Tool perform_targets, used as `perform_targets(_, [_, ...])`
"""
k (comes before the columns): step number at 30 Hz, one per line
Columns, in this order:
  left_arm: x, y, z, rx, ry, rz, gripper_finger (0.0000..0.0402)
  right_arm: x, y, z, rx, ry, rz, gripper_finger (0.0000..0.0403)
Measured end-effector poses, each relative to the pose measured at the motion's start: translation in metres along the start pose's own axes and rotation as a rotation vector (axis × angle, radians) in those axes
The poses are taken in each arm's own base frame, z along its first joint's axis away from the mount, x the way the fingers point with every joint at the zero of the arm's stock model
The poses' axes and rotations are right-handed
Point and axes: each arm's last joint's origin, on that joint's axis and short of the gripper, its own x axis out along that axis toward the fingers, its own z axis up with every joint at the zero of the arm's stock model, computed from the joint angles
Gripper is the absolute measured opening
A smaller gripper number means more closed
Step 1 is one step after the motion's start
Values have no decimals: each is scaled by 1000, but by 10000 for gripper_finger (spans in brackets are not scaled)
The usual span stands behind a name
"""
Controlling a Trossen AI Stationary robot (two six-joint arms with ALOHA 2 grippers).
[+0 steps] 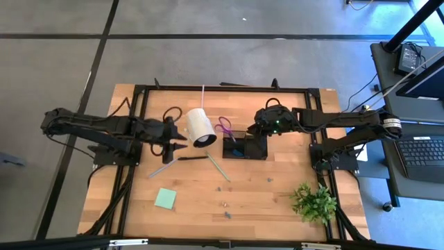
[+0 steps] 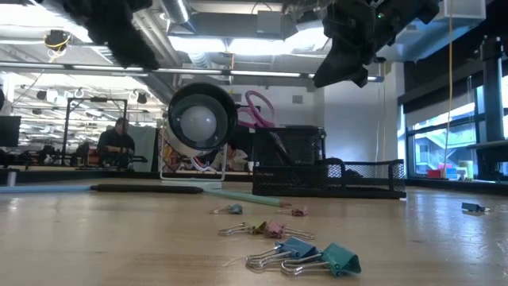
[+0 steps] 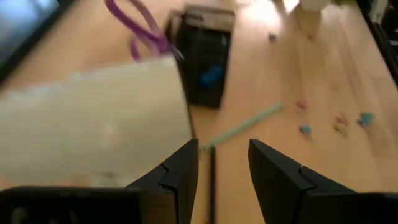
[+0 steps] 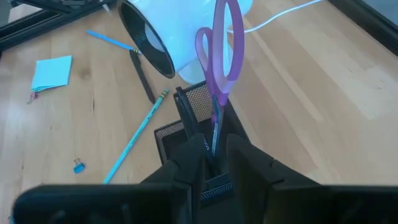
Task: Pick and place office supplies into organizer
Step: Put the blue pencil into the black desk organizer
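Note:
The purple-handled scissors point(image 4: 221, 56) stand blades-down in the tall mesh cup of the black organizer point(image 1: 246, 148), handles up. A blue bit point(image 3: 211, 76) lies in the organizer. My right gripper point(image 4: 214, 158) hovers above and behind the organizer, narrowly open, touching nothing. My left gripper point(image 3: 224, 158) is open beside the white cylinder point(image 1: 198, 127), above a black pen point(image 1: 193, 157), holding nothing. On the table lie a pale green pencil point(image 1: 218, 167), a blue pen point(image 1: 161, 169), a mint sticky-note pad point(image 1: 165, 198) and several clips point(image 2: 302, 254).
The white cylinder is a lamp's head, held up on its stand between my two grippers, close to the organizer's left. A green plant point(image 1: 316, 201) stands at the near right corner. A black frame point(image 1: 139, 104) edges the table. Bare wood lies between the pad and the plant.

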Motion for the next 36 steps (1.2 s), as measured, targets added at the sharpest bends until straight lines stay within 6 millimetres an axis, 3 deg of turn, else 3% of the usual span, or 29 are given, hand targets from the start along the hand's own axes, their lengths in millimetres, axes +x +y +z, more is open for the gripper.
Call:
perform_targets(7, [16, -18, -19, -130, 240, -67, 148, 0, 0, 0, -18, -2, 0, 75])
perform_targets(12, [34, -17, -40, -190, 464, 91, 159, 0, 0, 1, -26, -9, 2, 75])
perform_targets(23, [78, -12, -62, -239, 758, 256, 153, 0, 0, 2, -47, -21, 4, 75])
perform_targets(36, [93, -12, -72, -353, 866, 268, 150, 0, 0, 2, -50, -21, 4, 75])
